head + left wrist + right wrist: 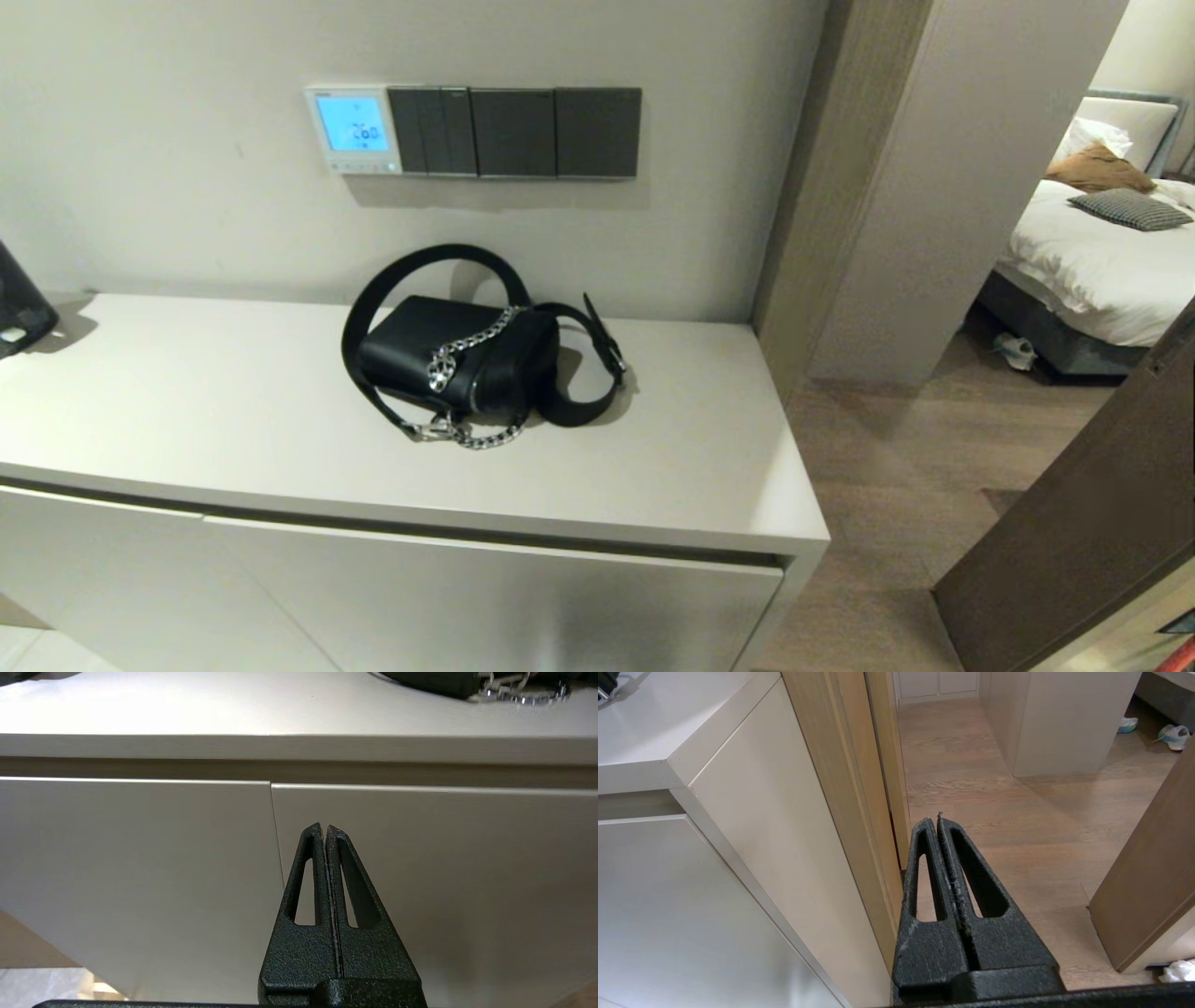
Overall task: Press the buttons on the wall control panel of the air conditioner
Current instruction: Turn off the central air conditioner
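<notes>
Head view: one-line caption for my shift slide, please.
Lit air conditioner's wall control panel left of dark switch plates, above a cabinet holding a black handbag; neither gripper in frame.

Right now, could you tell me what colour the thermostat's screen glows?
Light blue screen, clearest in the head view.

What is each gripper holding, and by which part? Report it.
Nothing is held. The left gripper is shut on nothing, facing the cabinet front; the right gripper is shut on nothing above the wooden floor.
</notes>
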{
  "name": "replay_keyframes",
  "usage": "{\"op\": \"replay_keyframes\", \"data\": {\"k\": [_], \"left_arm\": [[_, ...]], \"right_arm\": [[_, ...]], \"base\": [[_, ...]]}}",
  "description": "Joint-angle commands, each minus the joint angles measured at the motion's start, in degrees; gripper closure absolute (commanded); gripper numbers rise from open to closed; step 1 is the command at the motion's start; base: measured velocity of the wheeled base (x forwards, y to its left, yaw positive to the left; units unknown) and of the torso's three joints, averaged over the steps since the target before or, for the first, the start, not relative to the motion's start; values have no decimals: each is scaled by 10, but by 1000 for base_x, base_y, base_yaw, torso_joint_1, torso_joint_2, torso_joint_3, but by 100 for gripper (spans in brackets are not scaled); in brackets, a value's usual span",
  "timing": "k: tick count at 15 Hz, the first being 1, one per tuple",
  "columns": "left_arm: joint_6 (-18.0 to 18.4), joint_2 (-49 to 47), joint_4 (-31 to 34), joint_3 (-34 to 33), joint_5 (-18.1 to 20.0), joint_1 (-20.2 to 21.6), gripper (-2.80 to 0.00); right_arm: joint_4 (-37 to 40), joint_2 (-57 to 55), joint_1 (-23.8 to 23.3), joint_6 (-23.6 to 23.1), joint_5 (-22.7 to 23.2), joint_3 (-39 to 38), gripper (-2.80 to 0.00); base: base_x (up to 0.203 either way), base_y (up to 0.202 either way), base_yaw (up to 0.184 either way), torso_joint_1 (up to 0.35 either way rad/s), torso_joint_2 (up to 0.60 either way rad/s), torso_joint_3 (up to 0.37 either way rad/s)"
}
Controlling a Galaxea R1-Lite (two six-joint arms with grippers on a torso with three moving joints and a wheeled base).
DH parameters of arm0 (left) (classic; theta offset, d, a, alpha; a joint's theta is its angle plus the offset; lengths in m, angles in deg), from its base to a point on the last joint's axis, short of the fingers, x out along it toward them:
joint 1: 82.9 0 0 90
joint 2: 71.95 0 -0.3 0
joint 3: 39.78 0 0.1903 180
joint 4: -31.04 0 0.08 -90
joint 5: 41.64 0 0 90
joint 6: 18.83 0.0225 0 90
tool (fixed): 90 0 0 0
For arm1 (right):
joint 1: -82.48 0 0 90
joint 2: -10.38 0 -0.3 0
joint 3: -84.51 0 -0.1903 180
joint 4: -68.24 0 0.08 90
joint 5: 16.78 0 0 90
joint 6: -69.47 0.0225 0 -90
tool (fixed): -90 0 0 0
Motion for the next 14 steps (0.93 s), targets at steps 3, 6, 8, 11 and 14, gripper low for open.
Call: {"op": "replay_keyframes", "data": {"k": [3, 6, 8, 11, 14], "left_arm": [[21, 75, 51, -3, -1, -3, 0], [27, 83, 62, -12, -1, -3, 0], [33, 83, 60, -28, -1, -4, 0], [34, 84, 59, -31, -1, -4, 0], [34, 83, 59, -31, -1, -4, 0]], "right_arm": [[0, -1, 0, 0, 0, 0, 0], [0, -1, 0, 0, 0, 0, 0], [0, -1, 0, 0, 0, 0, 0], [0, -1, 0, 0, 0, 0, 0], [0, -1, 0, 0, 1, -1, 0]], "base": [[0, 0, 0, 0, 0, 0], [0, 0, 0, 0, 0, 0], [0, 0, 0, 0, 0, 0], [0, 0, 0, 0, 0, 0], [0, 0, 0, 0, 0, 0]]}}
